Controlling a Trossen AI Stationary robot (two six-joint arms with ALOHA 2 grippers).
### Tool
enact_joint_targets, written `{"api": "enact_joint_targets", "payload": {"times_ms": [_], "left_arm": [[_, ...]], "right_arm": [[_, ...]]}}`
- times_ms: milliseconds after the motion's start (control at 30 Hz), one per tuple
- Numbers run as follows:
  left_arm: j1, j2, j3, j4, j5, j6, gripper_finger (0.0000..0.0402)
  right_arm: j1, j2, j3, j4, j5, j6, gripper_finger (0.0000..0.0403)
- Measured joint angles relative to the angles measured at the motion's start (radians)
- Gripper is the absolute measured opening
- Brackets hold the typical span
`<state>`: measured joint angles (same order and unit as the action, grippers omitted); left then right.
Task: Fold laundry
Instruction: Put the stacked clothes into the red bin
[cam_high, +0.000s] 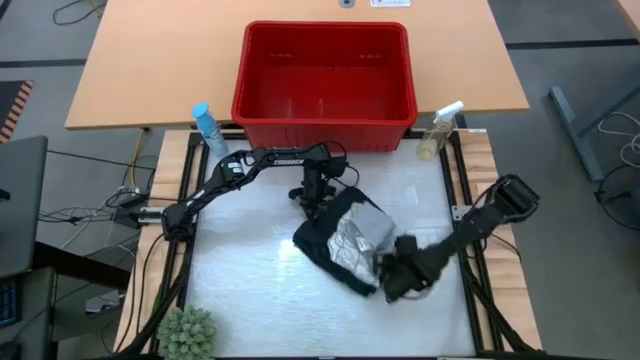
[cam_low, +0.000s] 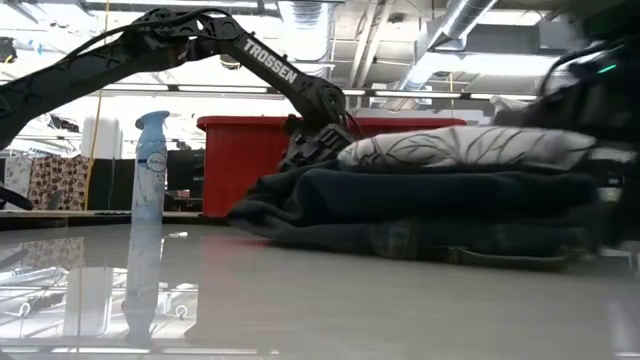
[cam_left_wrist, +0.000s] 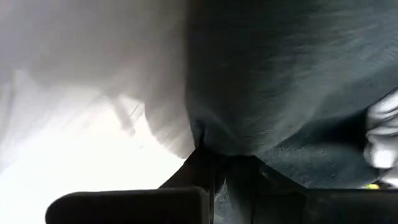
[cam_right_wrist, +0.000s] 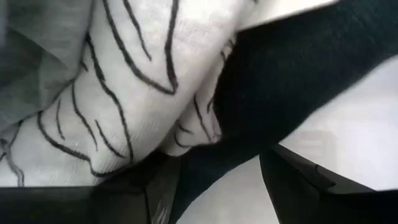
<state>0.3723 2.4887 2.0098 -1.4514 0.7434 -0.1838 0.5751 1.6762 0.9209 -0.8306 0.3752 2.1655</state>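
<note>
The laundry lies in a pile mid-table. Dark jeans (cam_high: 325, 240) are at the bottom, a white leaf-print cloth (cam_high: 362, 240) lies on top, and a grey cloth (cam_right_wrist: 37, 68) lies beside that. My left gripper (cam_high: 318, 198) is at the pile's far-left edge, shut on the dark cloth. My right gripper (cam_high: 398, 278) is low at the pile's near-right corner and open. A strip of dark cloth (cam_right_wrist: 249, 112) runs between its fingers, next to the white cloth (cam_right_wrist: 143, 81). My left gripper pinches a small fold of the jeans' dark cloth (cam_left_wrist: 200, 140) at the pile's far-left edge, between its two fingers. It comes slanting down from the far left. The cloth puckers toward the fingertips, and the rest lies on the table. Whether my right gripper touches the dark strip, I cannot tell.
A red basket (cam_high: 325, 125) stands at the table's far edge, right behind the pile. A blue spray bottle (cam_high: 207, 125) is at the far left and a clear bottle (cam_high: 440, 130) at the far right. A small green plant (cam_high: 188, 333) sits at the near left corner.
</note>
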Motion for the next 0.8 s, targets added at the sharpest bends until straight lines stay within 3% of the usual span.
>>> {"api": "enact_joint_targets", "payload": {"times_ms": [300, 533, 667, 800], "left_arm": [[0.080, -0.136, 0.000, -0.047, -0.185, 0.040, 0.0009], [0.127, -0.269, -0.001, 0.058, -0.429, 0.090, 0.0015], [0.127, -0.269, -0.001, 0.112, -0.394, 0.143, 0.0055], [0.117, -0.263, -0.018, 0.120, -0.381, 0.172, 0.0126]], "right_arm": [[-0.255, -0.032, -0.026, 0.088, -0.005, -0.485, 0.0244], [-0.330, -0.032, -0.026, 0.140, -0.011, -0.626, 0.0244], [-0.349, -0.032, -0.026, 0.134, -0.034, -0.668, 0.0244], [-0.355, -0.033, -0.026, 0.137, -0.045, -0.679, 0.0244]]}}
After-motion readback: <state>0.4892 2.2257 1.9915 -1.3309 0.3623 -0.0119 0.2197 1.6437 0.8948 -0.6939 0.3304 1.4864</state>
